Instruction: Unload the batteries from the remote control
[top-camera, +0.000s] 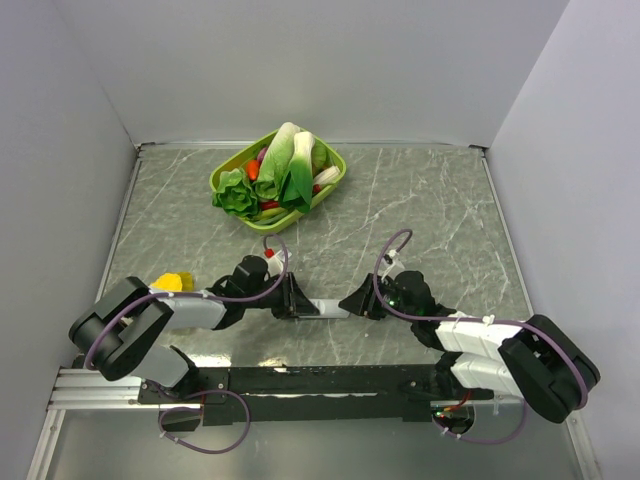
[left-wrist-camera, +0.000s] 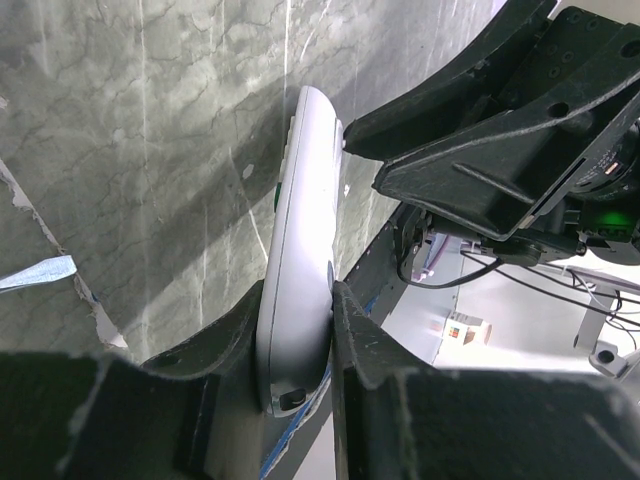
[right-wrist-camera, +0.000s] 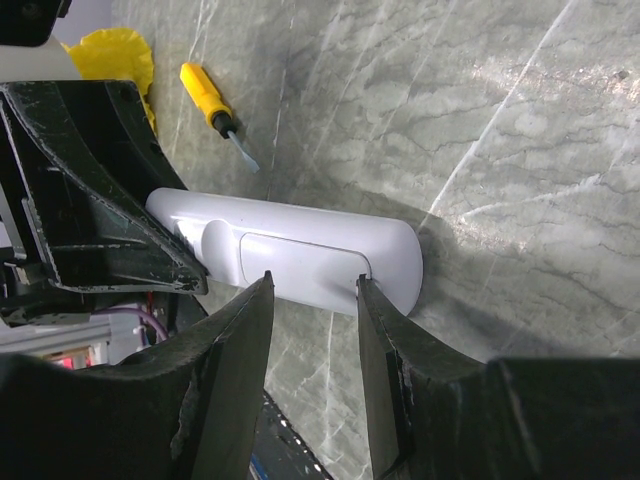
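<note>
The remote control (top-camera: 330, 308) is a slim white bar lying between my two grippers near the table's front. My left gripper (top-camera: 298, 300) is shut on its left end; in the left wrist view the fingers (left-wrist-camera: 235, 330) clamp the remote (left-wrist-camera: 300, 230) on both sides. My right gripper (top-camera: 358, 303) is partly closed at the remote's right end. In the right wrist view its two fingertips (right-wrist-camera: 262, 290) rest against the remote (right-wrist-camera: 300, 250) along the edge of its back cover panel (right-wrist-camera: 300, 262), which sits in place. The batteries are hidden.
A yellow-handled screwdriver (right-wrist-camera: 210, 100) lies on the marble table (top-camera: 440, 220) beyond the remote, next to a yellow object (top-camera: 172, 282). A green basket (top-camera: 335, 172) of toy vegetables stands at the back centre. Grey walls enclose the table on three sides.
</note>
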